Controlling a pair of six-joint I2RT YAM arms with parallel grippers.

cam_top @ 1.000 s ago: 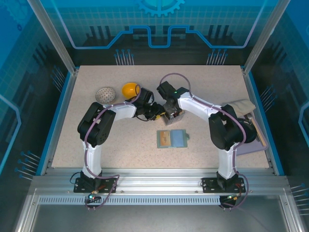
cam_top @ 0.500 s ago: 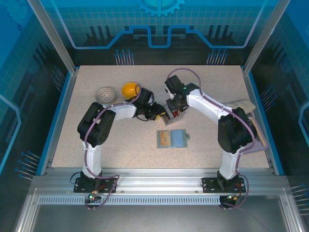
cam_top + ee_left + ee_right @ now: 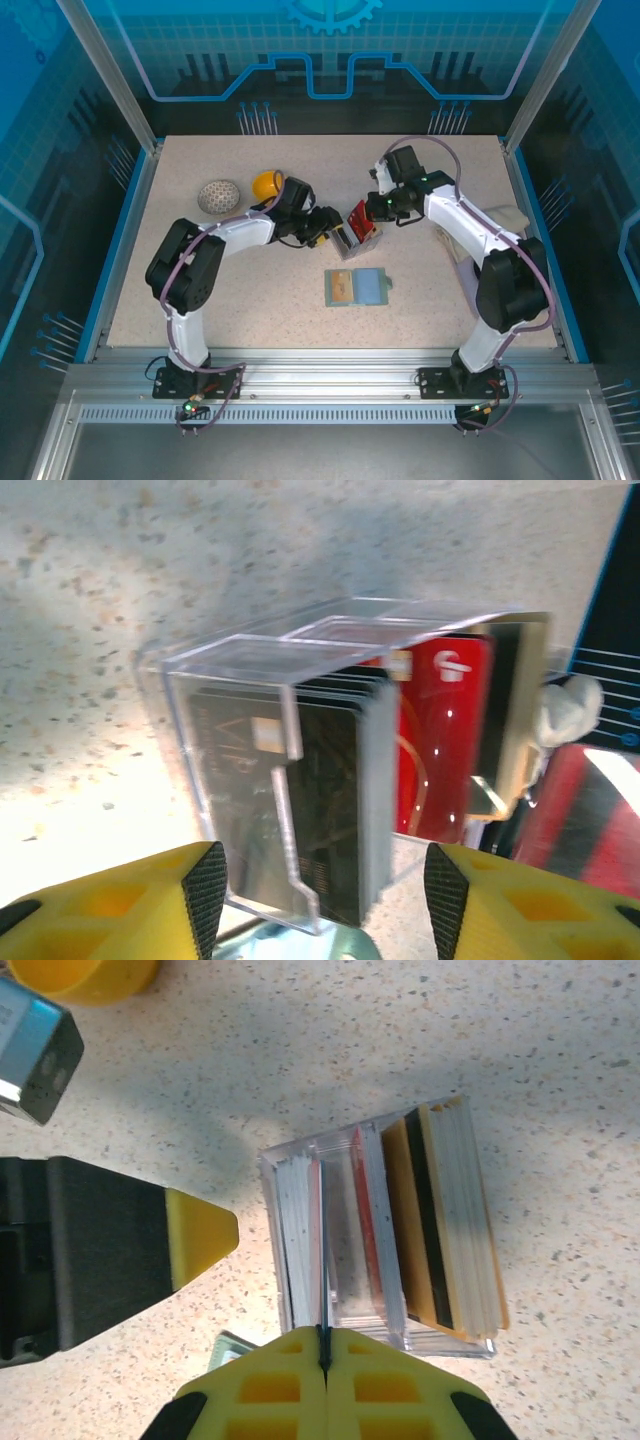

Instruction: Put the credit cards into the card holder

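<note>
The right claw is pinched tight on the top edge of a red card. From its wrist camera the card is seen edge-on as a thin dark line running from between the yellow fingertips down into a clear plastic box. From above, the red card leans at a tilt with its lower end at the box.

The left claw stands open with its fingers on either side of the near end of the box. I cannot tell whether they touch it.

The rest of the credit cards stand on edge in the box's compartments, black ones in front and tan and pale ones at the far side.

The card holder lies open and flat on the tabletop, a little nearer the arm bases than the box. Its left half shows tan and its right half blue-grey.

Behind the left arm sit a yellow bowl and a pale perforated ball. A cloth lies at the right edge.
</note>
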